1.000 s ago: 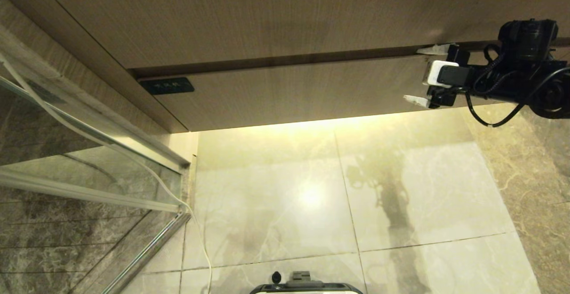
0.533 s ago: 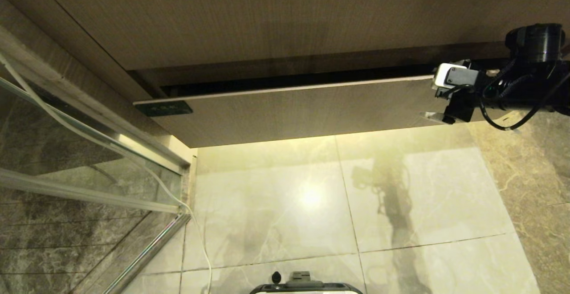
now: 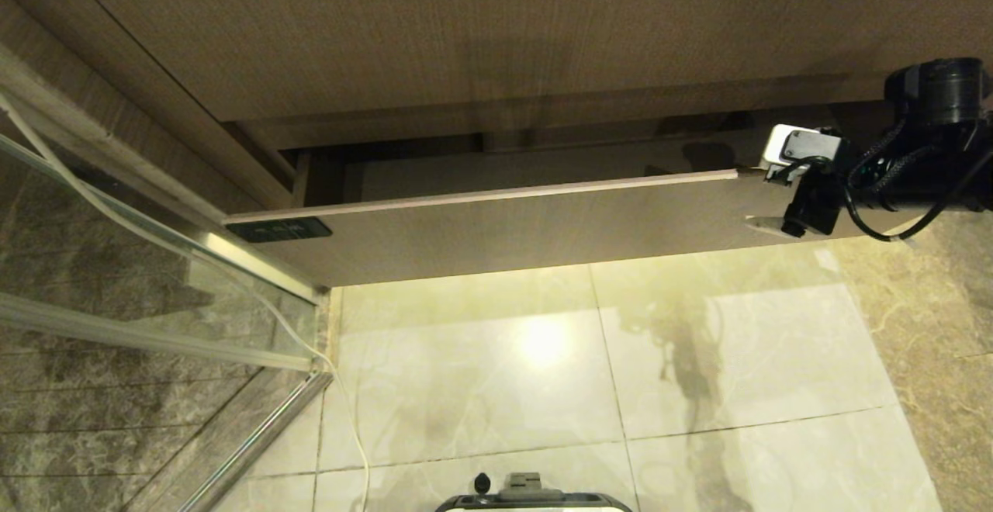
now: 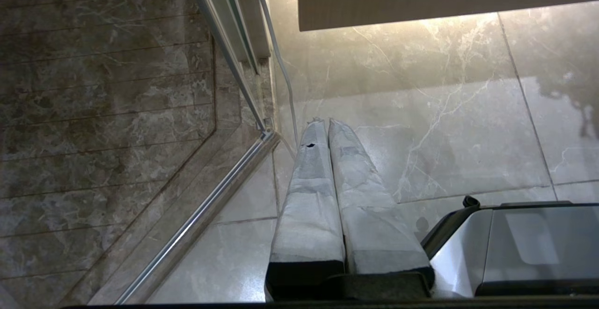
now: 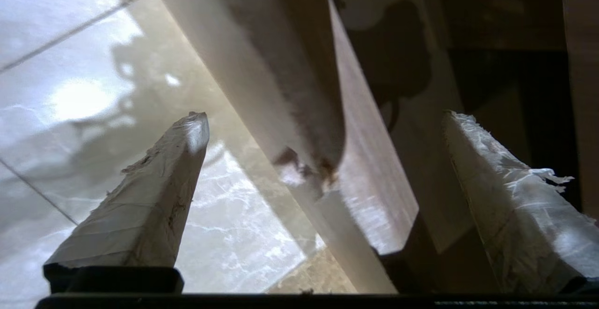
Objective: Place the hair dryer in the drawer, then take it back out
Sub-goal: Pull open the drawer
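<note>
From the head camera I see the drawer (image 3: 496,229) pulled partway out from under the taller wood panel (image 3: 465,39), with a strip of its bare inside floor showing behind the front board. A small black label (image 3: 278,230) sits at the left end of that front. My right gripper (image 3: 764,200) is at the drawer's right end, spread wide so that one finger lies behind the top edge of the front board and the other in front of it. I can't tell whether either finger actually touches the wood. I can't find the hair dryer in any view; the part of the drawer I can see holds nothing. A pale tiled floor (image 3: 621,357) lies below, a glass shower screen (image 3: 116,279) stands on the left with a thin white cord (image 3: 341,403) trailing down beside it, and the top of my own base (image 3: 531,500) shows at the bottom edge.

From the left wrist camera, the left gripper (image 4: 327,121) hangs over the floor beside the base, its two taped fingers (image 4: 309,196) pressed together with nothing between them.

From the right wrist camera, the two taped fingers (image 5: 154,196) stand far apart and the front board's edge (image 5: 369,178) runs between them, nearer neither one clearly.
</note>
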### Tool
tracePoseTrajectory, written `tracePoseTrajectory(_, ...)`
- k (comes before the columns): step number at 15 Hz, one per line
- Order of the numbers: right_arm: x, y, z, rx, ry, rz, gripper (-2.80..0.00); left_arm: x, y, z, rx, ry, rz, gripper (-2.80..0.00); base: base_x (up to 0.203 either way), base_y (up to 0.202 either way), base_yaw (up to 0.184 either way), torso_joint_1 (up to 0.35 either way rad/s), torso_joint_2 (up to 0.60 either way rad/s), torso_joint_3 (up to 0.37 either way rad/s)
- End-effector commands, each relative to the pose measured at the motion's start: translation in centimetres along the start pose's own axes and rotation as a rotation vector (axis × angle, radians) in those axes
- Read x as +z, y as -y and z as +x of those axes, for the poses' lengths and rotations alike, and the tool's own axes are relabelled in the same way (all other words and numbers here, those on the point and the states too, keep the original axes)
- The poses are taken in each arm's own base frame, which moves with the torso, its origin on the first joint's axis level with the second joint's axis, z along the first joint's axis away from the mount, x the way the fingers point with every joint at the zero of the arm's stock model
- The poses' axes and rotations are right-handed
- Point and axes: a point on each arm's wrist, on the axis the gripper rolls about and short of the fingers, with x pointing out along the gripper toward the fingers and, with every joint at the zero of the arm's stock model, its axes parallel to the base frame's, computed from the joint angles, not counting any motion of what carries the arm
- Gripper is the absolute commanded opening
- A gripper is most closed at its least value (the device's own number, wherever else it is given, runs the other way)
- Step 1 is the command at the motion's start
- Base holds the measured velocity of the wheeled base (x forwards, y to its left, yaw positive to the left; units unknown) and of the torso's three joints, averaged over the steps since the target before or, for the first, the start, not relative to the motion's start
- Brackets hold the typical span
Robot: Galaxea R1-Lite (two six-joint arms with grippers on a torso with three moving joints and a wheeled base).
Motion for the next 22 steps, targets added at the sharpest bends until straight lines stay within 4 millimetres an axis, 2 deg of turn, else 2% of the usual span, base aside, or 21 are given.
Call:
tracePoseTrajectory(1,0.6,-0.8,-3.1,0.025,-0.009,0.0,0.0,0.0,0.0,0.0,0.0,0.0,-0.001,-2.8,0.0,0.0,0.0,0.0,0.0,0.0)
tracePoseTrajectory(3,0.5,-1.9,-5.8,0.064,-0.033,0.019,0.0,0.0,0.0,0.0,0.0,0.0,-0.001,-2.8,0.0,0.0,0.0,0.0,0.0,0.0)
tracePoseTrajectory(7,1.2,-3.8,-11.7,0.022,-0.029,0.076,0.0,0.0,0.0,0.0,0.0,0.0,-0.001,-2.8,0.0,0.0,0.0,0.0,0.0,0.0)
tracePoseTrajectory(9,1.5,-4.7,-14.1,-0.013,-0.018,0.191,0.0,0.0,0.0,0.0,0.0,0.0,-0.001,-2.8,0.0,0.0,0.0,0.0,0.0,0.0)
tracePoseTrajectory(10,1.8,-5.4,-16.0,-0.043,-0.003,0.272,0.0,0.0,0.0,0.0,0.0,0.0,-0.001,-2.8,0.0,0.0,0.0,0.0,0.0,0.0)
tracePoseTrajectory(13,1.7,-8.9,-20.0,-0.075,0.012,0.51,0.0,0.0,0.0,0.0,0.0,0.0,-0.001,-2.8,0.0,0.0,0.0,0.0,0.0,0.0)
tracePoseTrajectory(14,1.4,-10.2,-21.0,-0.078,0.003,0.545,-2.8,0.0,0.0,0.0,0.0,0.0,-0.001,-2.8,0.0,0.0,0.0,0.0,0.0,0.0)
tracePoseTrajectory(17,0.9,-12.6,-22.8,-0.147,-0.056,0.598,-2.8,0.0,0.0,0.0,0.0,0.001,-0.001,-2.8,0.0,0.0,0.0,0.0,0.0,0.0)
tracePoseTrajectory(22,0.4,-16.0,-25.2,-0.246,-0.003,0.797,-2.8,0.0,0.0,0.0,0.0,0.0,-0.001,-2.8,0.0,0.0,0.0,0.0,0.0,0.0)
